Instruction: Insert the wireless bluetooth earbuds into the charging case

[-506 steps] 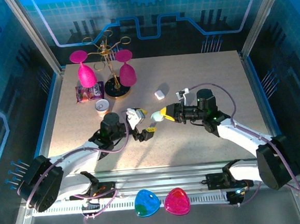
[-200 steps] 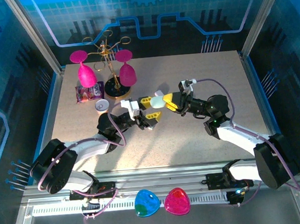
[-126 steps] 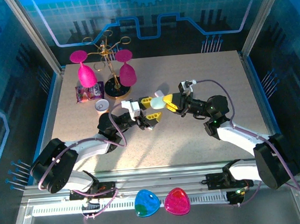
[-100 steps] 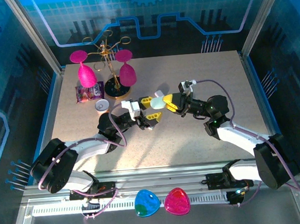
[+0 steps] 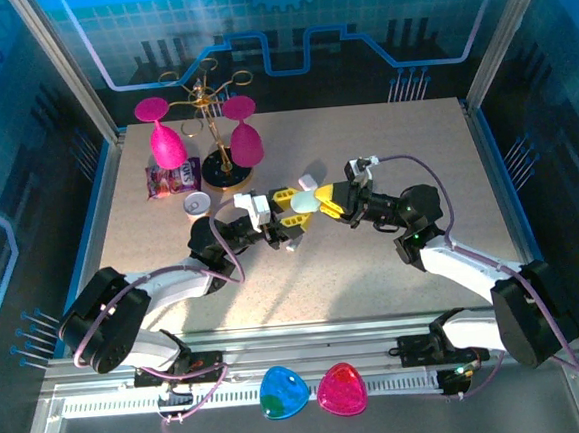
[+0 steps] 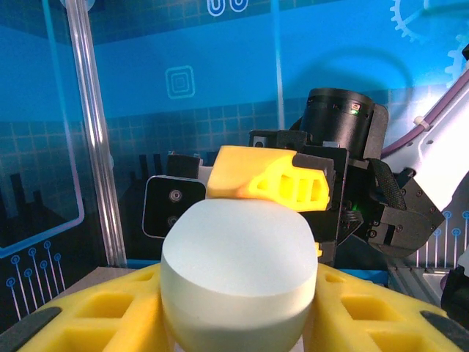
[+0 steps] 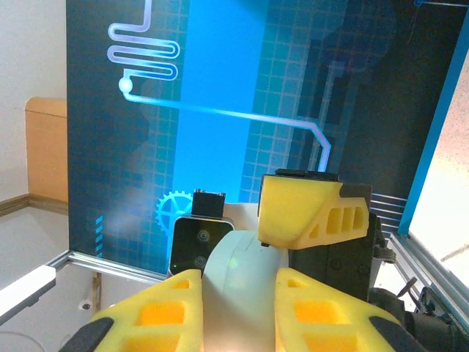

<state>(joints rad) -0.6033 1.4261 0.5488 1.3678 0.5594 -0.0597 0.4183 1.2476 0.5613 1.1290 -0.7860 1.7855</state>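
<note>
So both arms meet just to the right of the gold glass rack (image 5: 228,179), a bit nearer the arm bases than its round foot. The charging case (image 5: 302,202), a pale rounded pebble, is held there between them. The left gripper (image 5: 289,211) has its yellow fingers around it but not yet closed on it, and the right gripper (image 5: 317,201) is clamped on it, coming in from the opposite side. In the left wrist view the case sits between the two yellow pads, with one of the right gripper's fingers lying over the top of it. A tiny white thing (image 5: 310,181) sits on the table right of the rack, just behind the case, too small to tell what it is. A purple packet (image 5: 171,178) and a small white cup (image 5: 198,203) are left of the rack's foot.
</note>
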